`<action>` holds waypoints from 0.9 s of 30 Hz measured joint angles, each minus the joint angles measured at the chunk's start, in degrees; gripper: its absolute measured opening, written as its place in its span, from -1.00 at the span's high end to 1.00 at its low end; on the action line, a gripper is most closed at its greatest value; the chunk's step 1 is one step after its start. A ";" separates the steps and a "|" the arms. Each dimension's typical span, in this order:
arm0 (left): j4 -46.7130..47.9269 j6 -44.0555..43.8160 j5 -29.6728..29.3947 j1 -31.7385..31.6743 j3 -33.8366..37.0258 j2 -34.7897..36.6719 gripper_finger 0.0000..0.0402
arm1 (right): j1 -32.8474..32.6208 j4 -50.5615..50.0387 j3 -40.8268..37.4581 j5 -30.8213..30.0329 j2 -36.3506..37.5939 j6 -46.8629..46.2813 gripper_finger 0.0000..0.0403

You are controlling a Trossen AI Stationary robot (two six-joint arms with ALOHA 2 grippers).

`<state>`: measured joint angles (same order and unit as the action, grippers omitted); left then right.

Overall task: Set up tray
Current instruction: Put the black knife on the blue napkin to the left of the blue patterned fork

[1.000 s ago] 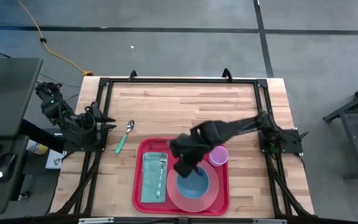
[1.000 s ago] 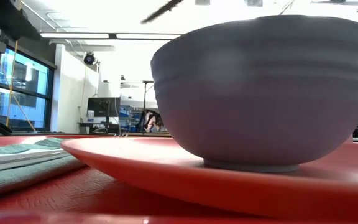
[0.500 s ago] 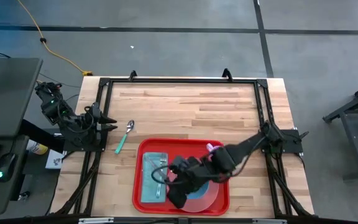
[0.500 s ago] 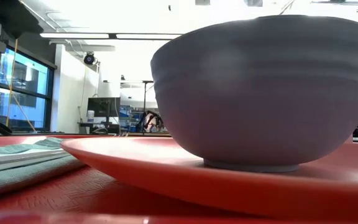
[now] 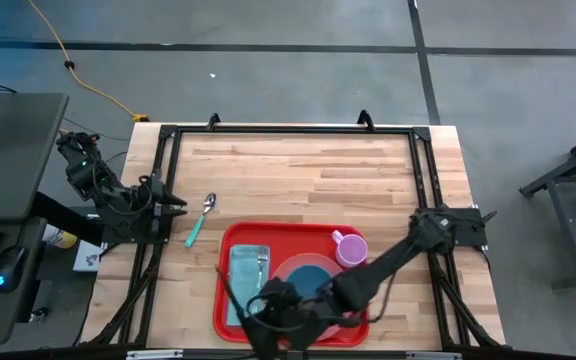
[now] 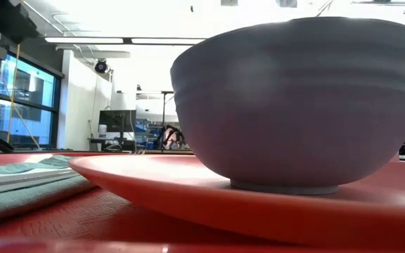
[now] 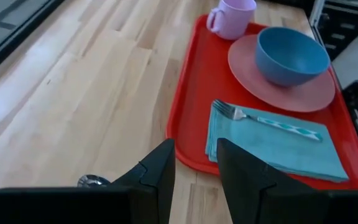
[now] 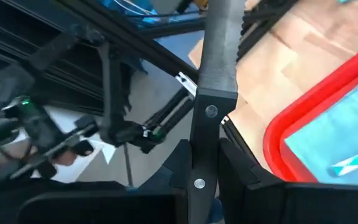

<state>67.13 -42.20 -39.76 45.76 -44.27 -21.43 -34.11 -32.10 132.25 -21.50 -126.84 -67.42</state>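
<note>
The red tray (image 5: 226,300) lies at the table's near side. On it a blue bowl (image 5: 313,275) (image 6: 294,105) stands on a round pink plate (image 7: 253,81). A pink mug (image 5: 350,248) stands at the tray's far right corner, and a fork (image 7: 260,118) lies on a teal napkin (image 5: 243,285). A spoon (image 5: 201,218) with a green handle lies on the wood left of the tray. My right gripper (image 5: 268,318) (image 8: 205,168) hangs closed over the tray's near rim. My left gripper (image 5: 176,205) (image 7: 196,180) waits open at the table's left edge, near the spoon.
The black frame rails (image 5: 288,130) run round the table, and a black-handled knife is held in my right gripper. Bare wood (image 5: 308,175) stretches beyond the tray toward the far edge. My right arm (image 5: 388,262) crosses the tray's near right corner.
My right gripper has left its place above the bowl and swept toward the table's near edge and left, across the tray, ending over the tray's near rim. The bowl stays on the plate.
</note>
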 joint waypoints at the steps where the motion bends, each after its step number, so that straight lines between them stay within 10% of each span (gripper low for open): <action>1: -0.02 0.09 0.26 0.02 0.02 -0.02 0.25 | 0.23 2.01 0.00 0.08 -1.14 -0.24 0.87; 27: -0.19 -1.57 0.28 0.02 0.02 -0.02 0.25 | 13.06 -10.24 0.02 24.00 -12.32 -2.13 0.87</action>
<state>66.94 -43.77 -39.48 45.78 -44.25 -21.45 -21.04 -42.34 132.26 2.49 -139.17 -69.55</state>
